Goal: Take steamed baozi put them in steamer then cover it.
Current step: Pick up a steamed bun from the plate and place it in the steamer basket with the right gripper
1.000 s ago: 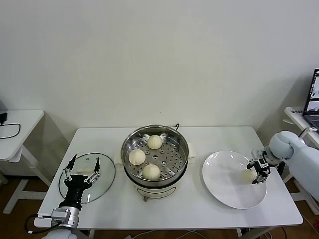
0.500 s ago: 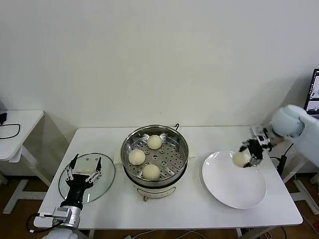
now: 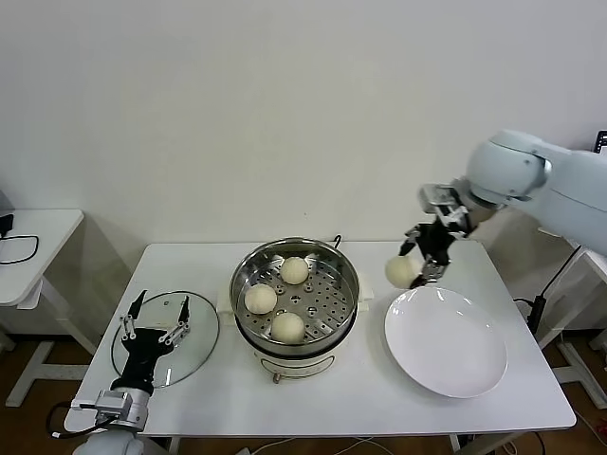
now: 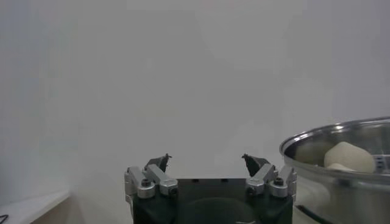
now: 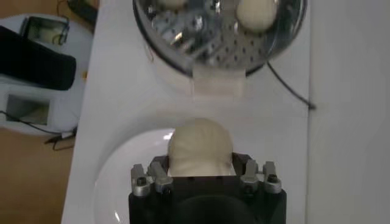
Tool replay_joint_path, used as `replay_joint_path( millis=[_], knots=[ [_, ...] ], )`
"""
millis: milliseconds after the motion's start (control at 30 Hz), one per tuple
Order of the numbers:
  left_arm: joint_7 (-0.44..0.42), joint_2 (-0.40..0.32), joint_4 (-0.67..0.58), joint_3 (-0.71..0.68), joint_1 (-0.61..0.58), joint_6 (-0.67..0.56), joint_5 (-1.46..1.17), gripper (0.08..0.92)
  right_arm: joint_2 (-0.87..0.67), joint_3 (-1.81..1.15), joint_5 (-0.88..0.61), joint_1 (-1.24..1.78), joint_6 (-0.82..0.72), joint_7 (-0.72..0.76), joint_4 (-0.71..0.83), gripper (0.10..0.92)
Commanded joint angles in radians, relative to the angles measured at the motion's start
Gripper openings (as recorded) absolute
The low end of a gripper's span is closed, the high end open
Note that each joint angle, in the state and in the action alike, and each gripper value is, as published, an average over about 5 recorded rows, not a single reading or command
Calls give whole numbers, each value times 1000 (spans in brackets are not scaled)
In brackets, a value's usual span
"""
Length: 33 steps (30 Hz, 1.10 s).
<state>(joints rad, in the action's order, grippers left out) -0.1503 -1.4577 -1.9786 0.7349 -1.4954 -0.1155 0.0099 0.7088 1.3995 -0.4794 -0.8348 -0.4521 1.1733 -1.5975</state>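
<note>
White baozi (image 3: 400,271) airborne in right end effector (image 3: 424,258), beside steamer rim (image 3: 349,267)

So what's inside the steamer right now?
Three baozi sit on the perforated tray inside the steamer; below the tray is hidden. A fourth bun is held by the right gripper.

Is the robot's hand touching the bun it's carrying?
Touching. In the right wrist view, the right gripper has its fingers pressed on both sides of the baozi, held above the white plate.
</note>
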Motion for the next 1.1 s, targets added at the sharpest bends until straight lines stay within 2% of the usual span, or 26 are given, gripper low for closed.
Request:
replay_joint_path(
  millis=[33,533,1100],
  knots=[
    [-3,5,9,12,7,2,-9,823,256,126,-146,-92,-83,-52,32,696],
    [-21,16,52,46,28,3,-27,823,527,73,-89,94,-88,-61,257,696],
    [-33,19,63,69,30,-1,-41,823,549,71,13,210,-84,-53,322,696]
  ],
)
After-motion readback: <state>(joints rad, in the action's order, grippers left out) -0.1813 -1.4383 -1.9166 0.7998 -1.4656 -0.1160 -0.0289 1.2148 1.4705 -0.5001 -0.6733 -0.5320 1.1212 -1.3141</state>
